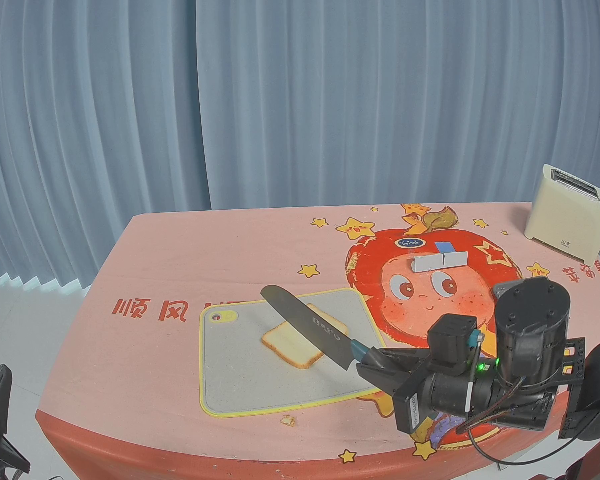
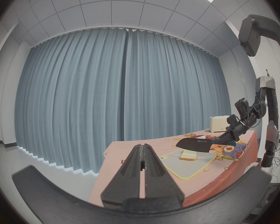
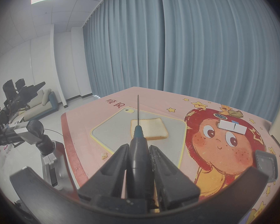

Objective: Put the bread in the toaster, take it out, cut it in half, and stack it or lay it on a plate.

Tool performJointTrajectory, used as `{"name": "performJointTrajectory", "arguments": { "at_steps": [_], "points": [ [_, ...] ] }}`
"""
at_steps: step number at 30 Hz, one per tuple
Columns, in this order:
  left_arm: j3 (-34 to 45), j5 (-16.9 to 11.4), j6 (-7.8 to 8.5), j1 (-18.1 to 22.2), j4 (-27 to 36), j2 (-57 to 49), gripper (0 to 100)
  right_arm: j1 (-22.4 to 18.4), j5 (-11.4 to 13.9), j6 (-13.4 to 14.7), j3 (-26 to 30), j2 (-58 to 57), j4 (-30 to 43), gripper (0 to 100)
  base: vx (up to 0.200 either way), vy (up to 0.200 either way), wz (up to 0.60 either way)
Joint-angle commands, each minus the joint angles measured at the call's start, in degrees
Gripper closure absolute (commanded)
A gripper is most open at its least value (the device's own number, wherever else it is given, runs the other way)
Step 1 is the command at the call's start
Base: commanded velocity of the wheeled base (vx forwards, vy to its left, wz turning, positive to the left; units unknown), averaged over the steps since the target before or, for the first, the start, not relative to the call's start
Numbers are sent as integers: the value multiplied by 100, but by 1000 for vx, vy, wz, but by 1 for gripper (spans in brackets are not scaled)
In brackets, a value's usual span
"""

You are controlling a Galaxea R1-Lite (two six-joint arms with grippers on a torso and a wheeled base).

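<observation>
I'm seeing my right gripper (image 3: 139, 159) clamping tight on the knife (image 1: 307, 325) handle, blade crossing over the bread (image 1: 293, 349), which is lying flat and whole on the board (image 1: 247, 381). My left gripper (image 2: 143, 167) is hanging off the table's (image 1: 180, 261) left side, jaws pressed together, holding nothing. The toaster (image 1: 567, 221) is standing at the far right corner

The pink-clothed desk (image 1: 180, 261) carries a yellow-rimmed grey cutting board (image 1: 247, 368) at lower centre, a cream toaster (image 1: 568, 213) at the right edge, and a crumb (image 1: 288, 421) just below the board.
</observation>
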Motion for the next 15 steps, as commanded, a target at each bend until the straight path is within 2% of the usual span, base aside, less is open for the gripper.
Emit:
{"name": "performJointTrajectory", "arguments": {
  "at_steps": [1, 12, 14, 15],
  "points": [
    [-250, -63, 38, 11, 16, 576, 100, -20, -1, -5, 2, 5, 0, 100, 0, 0, 0],
    [-970, -54, 38, -7, 60, 1314, 100, -20, -1, -5, 2, 31, 0, 100, 0, 0, 0],
    [-1120, -80, 99, -7, 60, 1542, 100, -20, -1, -5, 2, 31, 0, 100, 0, 0, 0],
    [-1208, -186, 143, -7, 51, 1674, 100, -28, -1, -5, 2, 31, 0, 100, 0, 0, 0]
  ]
}}
